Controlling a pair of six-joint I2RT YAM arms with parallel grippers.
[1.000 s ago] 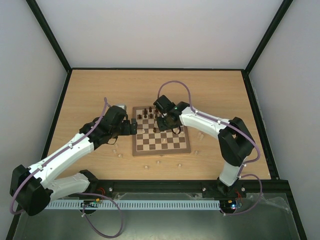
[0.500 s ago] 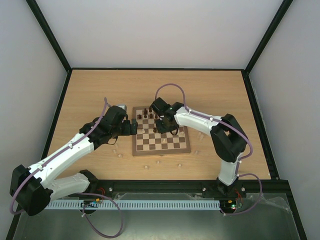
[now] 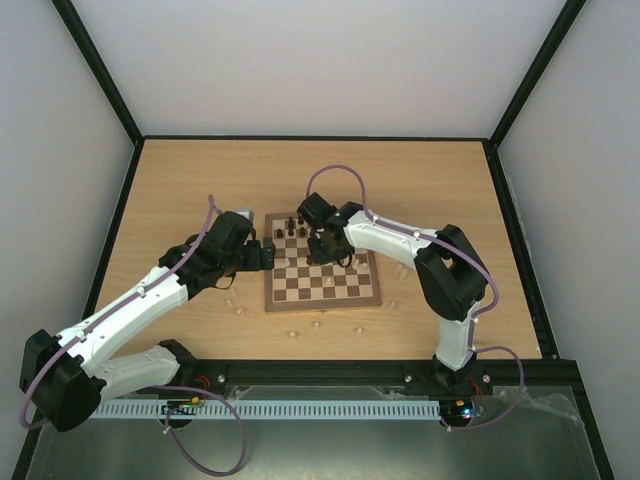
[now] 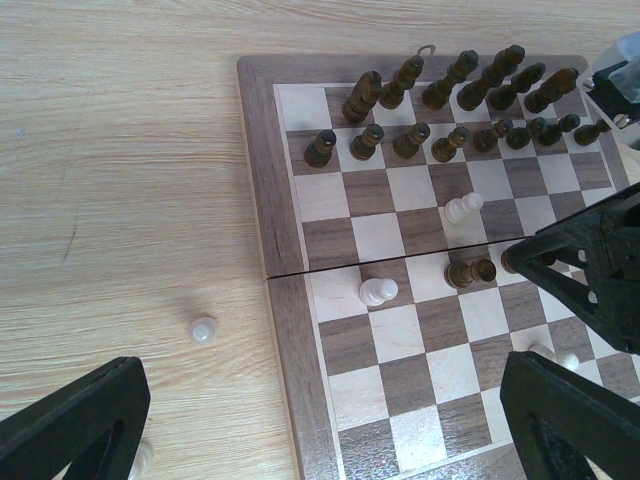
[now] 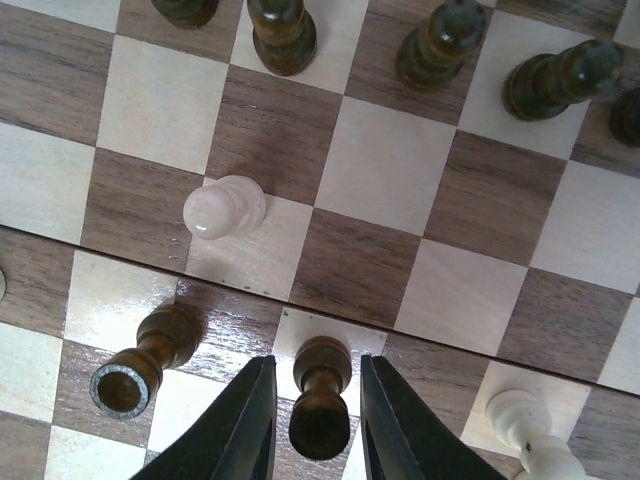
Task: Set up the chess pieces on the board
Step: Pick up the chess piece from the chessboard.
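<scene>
You are working inside a white-walled enclosure with a black frame, over a light-wood desk (image 3: 200, 180). The left arm (image 3: 130, 305) reaches in from the lower left of the top view and the right arm (image 3: 400, 238) folds in from the right. They meet at the chessboard (image 3: 322, 306), which lies at the middle of the desk.

The left gripper (image 3: 266, 252) hangs at the board's left edge. Its fingers are spread wide and hold nothing. The right gripper (image 5: 315, 375) is low over the board's upper middle, fingers set either side of an upright dark pawn (image 5: 320, 400). A sliver of board shows on each side of the pawn, so I judge it straddled but not yet pinched.

In the left wrist view the dark pieces (image 4: 450, 110) stand ranked in two rows along the top of the board; I cannot count them for gaps. Just left of the straddled pawn, a second dark piece stands on end. Cream pawns are loose:
- one mid-board (image 4: 465, 208)
- one nearer the board's left border (image 4: 378, 291)
- one off the board on the desk (image 4: 203, 329)
- more below the board in the top view (image 3: 316, 324)

The step in hand looks like collecting the stray dark pawn. Next you need to close squarely on its stem, then lift straight up, clear of the standing neighbour. Carry it towards the dark rows. Most of the cream side is not yet set.
</scene>
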